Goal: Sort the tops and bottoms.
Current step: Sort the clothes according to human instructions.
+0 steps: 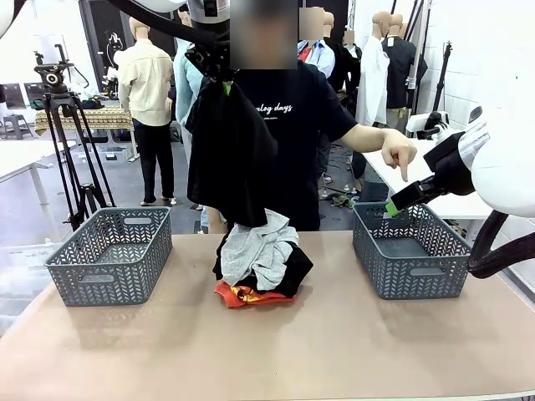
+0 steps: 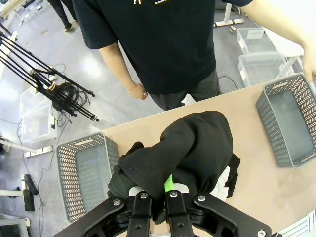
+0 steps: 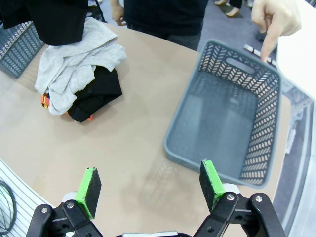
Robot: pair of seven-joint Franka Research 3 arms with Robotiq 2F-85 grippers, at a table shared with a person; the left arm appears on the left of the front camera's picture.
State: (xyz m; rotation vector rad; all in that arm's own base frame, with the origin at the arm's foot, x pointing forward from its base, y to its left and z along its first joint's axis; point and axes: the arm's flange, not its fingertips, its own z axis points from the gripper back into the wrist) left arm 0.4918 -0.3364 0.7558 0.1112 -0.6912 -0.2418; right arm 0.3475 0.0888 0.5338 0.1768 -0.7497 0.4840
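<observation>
Left pincer (image 2: 168, 190), tips buried, clamps black garment (image 2: 197, 143).

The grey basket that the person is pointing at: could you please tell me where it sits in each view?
Front view: basket at the right, on the table.
Left wrist view: basket at the right edge, middle height.
Right wrist view: basket right of centre.
Shared landmark: hanging black garment, left of the basket in all three.
</observation>
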